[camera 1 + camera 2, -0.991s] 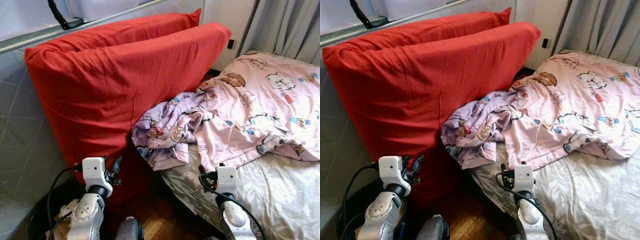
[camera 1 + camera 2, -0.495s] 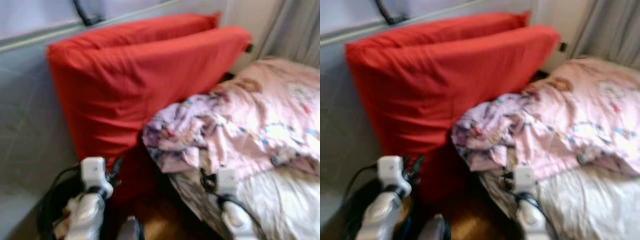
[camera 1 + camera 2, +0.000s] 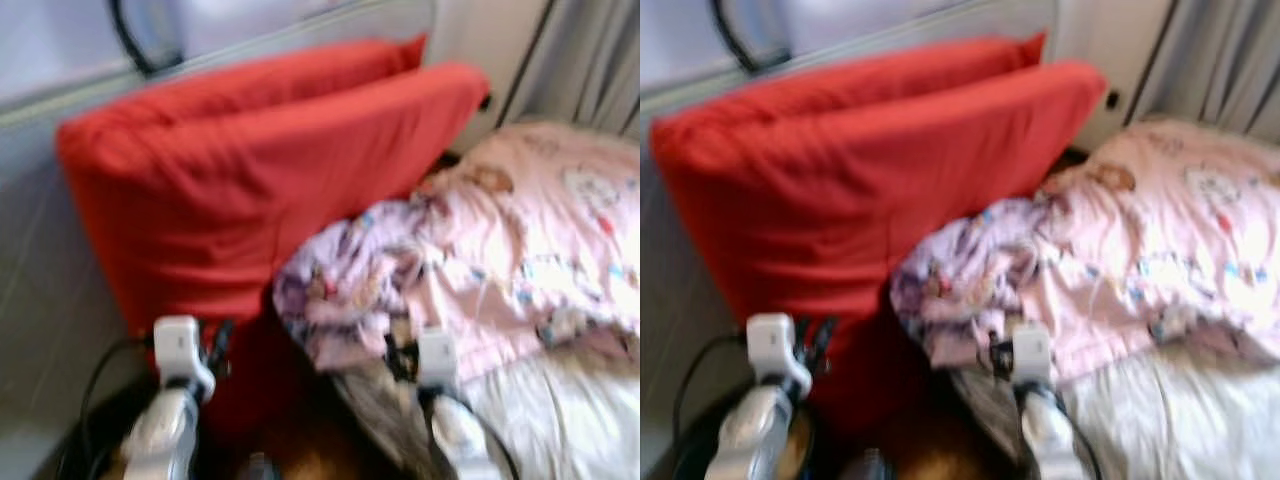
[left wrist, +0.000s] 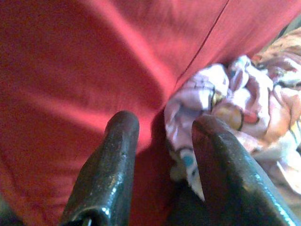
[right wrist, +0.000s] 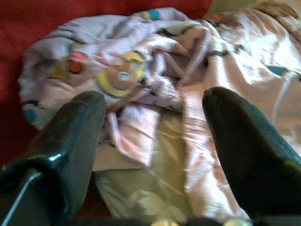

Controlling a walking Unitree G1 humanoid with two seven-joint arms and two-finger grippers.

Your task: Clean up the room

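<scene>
My right gripper (image 5: pixel 155 141) was wide open and empty above the bunched pink cartoon blanket (image 5: pixel 141 80) on the bed (image 3: pixel 560 420). It looked soft and floppy; I'd pinch a thick fold.

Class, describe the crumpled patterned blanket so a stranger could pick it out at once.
Start at the bed on the right. Its near corner meets two big red cushions. The blanket lies bunched there: pale pink and lilac with cartoon prints, unlike the plain red cushions.

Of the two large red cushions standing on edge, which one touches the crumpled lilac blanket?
The front red cushion, nearer the robot, touches the crumpled lilac blanket. The rear red cushion stands behind it, against the wall.
</scene>
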